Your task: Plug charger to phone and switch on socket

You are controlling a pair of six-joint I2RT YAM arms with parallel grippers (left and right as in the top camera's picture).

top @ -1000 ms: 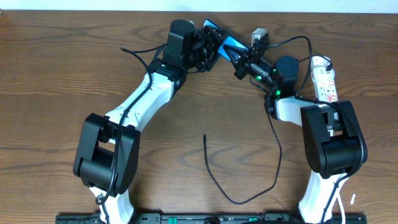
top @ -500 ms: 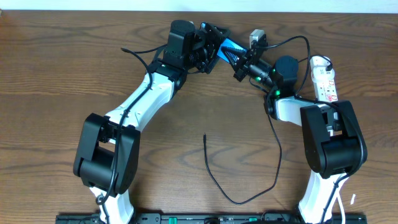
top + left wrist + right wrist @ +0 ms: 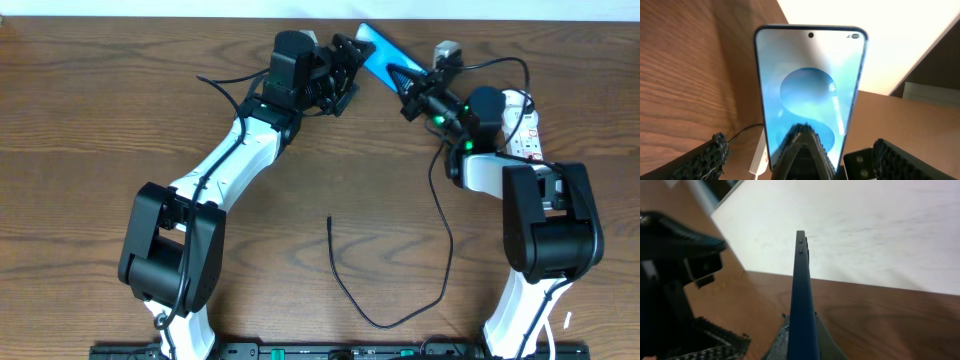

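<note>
The phone (image 3: 376, 42), its blue screen lit, is held off the table near the far edge with my right gripper (image 3: 404, 76) shut on its lower end. In the right wrist view the phone (image 3: 801, 280) stands edge-on between those fingers. My left gripper (image 3: 346, 66) stands open just left of it, fingers apart from the phone. The left wrist view has the phone (image 3: 810, 80) face-on, with my fingers (image 3: 710, 157) wide on either side. The charger (image 3: 336, 268) lies loose on the near table, its plug tip pointing away. The white socket (image 3: 530, 140) lies at the right, partly under my right arm.
The table's far edge (image 3: 200, 20) runs just behind the phone, with a pale floor beyond. My right arm's black cable (image 3: 445, 230) loops down past the charger. Bare wood lies between the arms. My left gripper's body (image 3: 680, 280) crowds the right wrist view's left side.
My left gripper has opened wide and no longer touches the phone. My right gripper has carried the phone to the right and toward the far edge, away from the left gripper.
</note>
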